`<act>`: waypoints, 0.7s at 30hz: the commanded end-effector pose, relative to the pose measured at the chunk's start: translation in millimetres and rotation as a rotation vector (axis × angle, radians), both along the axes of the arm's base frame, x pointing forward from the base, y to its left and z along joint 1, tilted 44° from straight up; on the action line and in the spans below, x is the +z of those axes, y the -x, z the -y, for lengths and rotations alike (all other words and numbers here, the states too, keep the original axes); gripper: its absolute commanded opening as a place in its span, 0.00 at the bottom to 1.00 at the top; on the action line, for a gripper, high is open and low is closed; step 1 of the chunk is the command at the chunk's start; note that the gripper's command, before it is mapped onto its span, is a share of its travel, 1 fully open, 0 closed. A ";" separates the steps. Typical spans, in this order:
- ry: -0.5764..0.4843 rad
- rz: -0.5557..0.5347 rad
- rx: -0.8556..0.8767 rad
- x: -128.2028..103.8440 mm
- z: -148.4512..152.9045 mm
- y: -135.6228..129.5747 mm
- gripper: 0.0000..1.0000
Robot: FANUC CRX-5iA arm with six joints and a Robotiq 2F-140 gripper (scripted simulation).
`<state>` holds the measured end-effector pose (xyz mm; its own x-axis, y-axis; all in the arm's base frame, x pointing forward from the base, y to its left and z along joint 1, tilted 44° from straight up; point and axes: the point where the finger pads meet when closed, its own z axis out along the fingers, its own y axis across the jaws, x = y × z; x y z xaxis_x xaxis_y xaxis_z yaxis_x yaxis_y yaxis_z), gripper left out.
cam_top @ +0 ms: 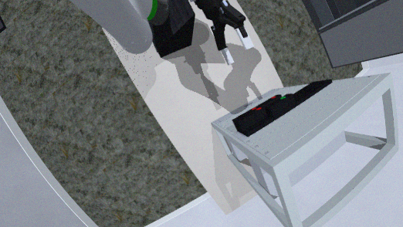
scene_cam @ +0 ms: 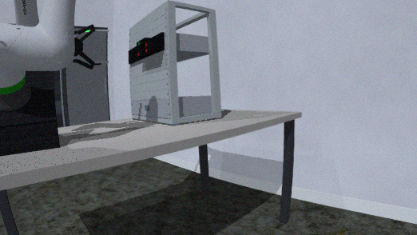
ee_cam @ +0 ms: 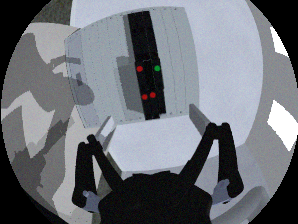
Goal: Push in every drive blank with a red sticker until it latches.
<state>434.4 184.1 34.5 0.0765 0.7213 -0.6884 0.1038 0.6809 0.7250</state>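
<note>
A light grey open-frame rack [scene_cam: 172, 64] stands on the table. Its front face carries a black strip of drive blanks [scene_cam: 146, 48]. In the wrist view the strip [ee_cam: 145, 63] shows three red stickers [ee_cam: 140, 68] [ee_cam: 144, 96] [ee_cam: 153, 95] and one green sticker [ee_cam: 157, 68]. The top view shows the strip [cam_top: 278, 106] too. My gripper [cam_top: 236, 46] is open and empty. It hangs in the air well in front of the rack face, apart from it. In the wrist view its fingers frame the lower part of the rack face. It also shows in the exterior view [scene_cam: 83, 45].
The rack sits near the far end of a long pale table [scene_cam: 160, 132]. A dark grey cabinet [cam_top: 347, 27] stands behind the table. My arm's white body [scene_cam: 32, 40] fills the left of the exterior view.
</note>
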 end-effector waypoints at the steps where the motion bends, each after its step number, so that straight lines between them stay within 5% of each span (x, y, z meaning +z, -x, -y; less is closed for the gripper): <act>1: 0.000 0.000 0.000 0.1 -0.2 0.0 1.00; 21: 0.000 0.000 0.000 0.6 3.8 -13.7 1.00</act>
<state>444.3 181.1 34.9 0.0768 0.7212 -0.6884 0.1039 0.6809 0.7249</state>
